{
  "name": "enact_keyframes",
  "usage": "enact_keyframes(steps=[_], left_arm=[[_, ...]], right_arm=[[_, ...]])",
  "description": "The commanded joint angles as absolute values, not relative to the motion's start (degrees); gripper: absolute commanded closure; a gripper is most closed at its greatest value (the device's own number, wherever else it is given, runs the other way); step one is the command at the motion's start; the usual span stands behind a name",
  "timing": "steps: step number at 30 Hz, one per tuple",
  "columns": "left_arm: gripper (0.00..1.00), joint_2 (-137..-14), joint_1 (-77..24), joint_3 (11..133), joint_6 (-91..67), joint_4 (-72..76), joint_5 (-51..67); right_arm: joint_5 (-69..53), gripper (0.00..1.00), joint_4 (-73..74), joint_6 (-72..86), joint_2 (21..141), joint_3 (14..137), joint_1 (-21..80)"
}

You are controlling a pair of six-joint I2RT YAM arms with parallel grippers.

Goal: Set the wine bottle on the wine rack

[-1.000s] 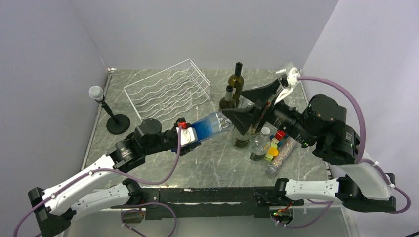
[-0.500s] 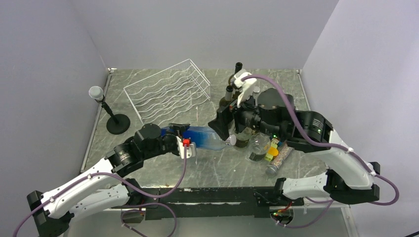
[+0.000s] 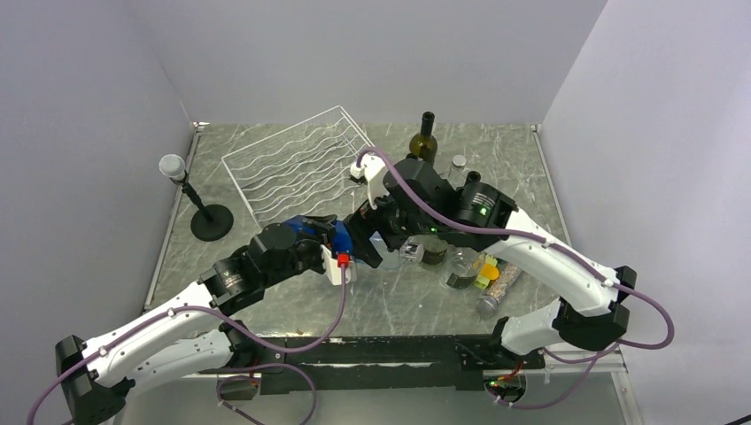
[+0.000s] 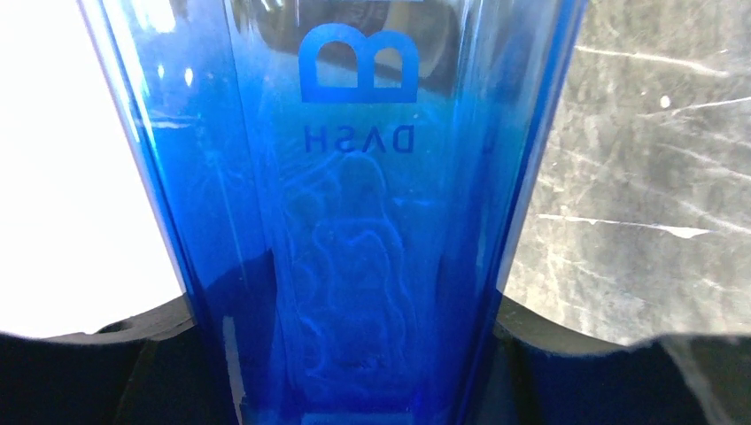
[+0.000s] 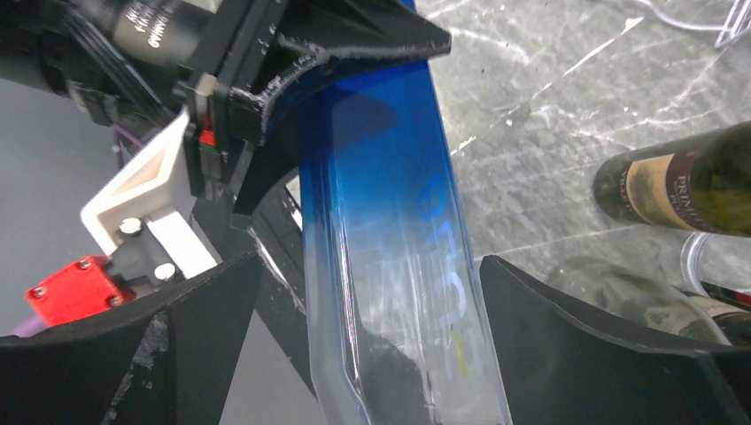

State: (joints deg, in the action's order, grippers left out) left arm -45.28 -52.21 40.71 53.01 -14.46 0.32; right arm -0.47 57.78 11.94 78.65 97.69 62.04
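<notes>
Blue glass wine bottle [image 5: 381, 230] (slick, rigid, breakable, likely heavy) is clamped in the left hand [image 4: 354, 354]; the right hand [image 5: 372, 292] straddles it, unclosed; flat sides suit gripping.

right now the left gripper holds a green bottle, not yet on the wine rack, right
Not green: the bottle in the left gripper is blue, as the left wrist view shows. It is not yet on the wine rack.
</notes>
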Motion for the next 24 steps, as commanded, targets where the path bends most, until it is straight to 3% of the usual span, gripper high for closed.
enact_keyframes(steps=[1, 10, 17, 22, 23, 24], left_arm=[[0.99, -44.5, -52.1, 43.8, 57.4, -2.3, -3.3], [0.99, -42.9, -52.1, 40.2, 62.0, 6.1, -5.8], [0.99, -40.7, -52.2, 36.3, 66.6, 14.2, -7.7], [0.99, -41.4, -52.2, 35.7, 67.5, 16.6, -9.1], [0.99, -41.6, -52.1, 35.8, 67.4, 16.6, -9.2], [0.99, -41.8, -52.1, 35.8, 67.5, 16.7, -9.3]], right_arm=[[-3.6, 0.00, 61.3, 10.2, 80.3, 98.5, 61.3], [-6.2, 0.04, 63.0, 10.5, 82.3, 96.9, 61.0], [-10.6, 0.24, 62.2, 10.4, 83.5, 95.8, 60.5], [-9.8, 0.62, 62.8, 10.7, 84.9, 95.5, 60.5], [-9.4, 0.65, 62.7, 10.9, 84.9, 95.3, 60.5], [-9.1, 0.59, 62.8, 11.0, 84.9, 95.2, 60.5]])
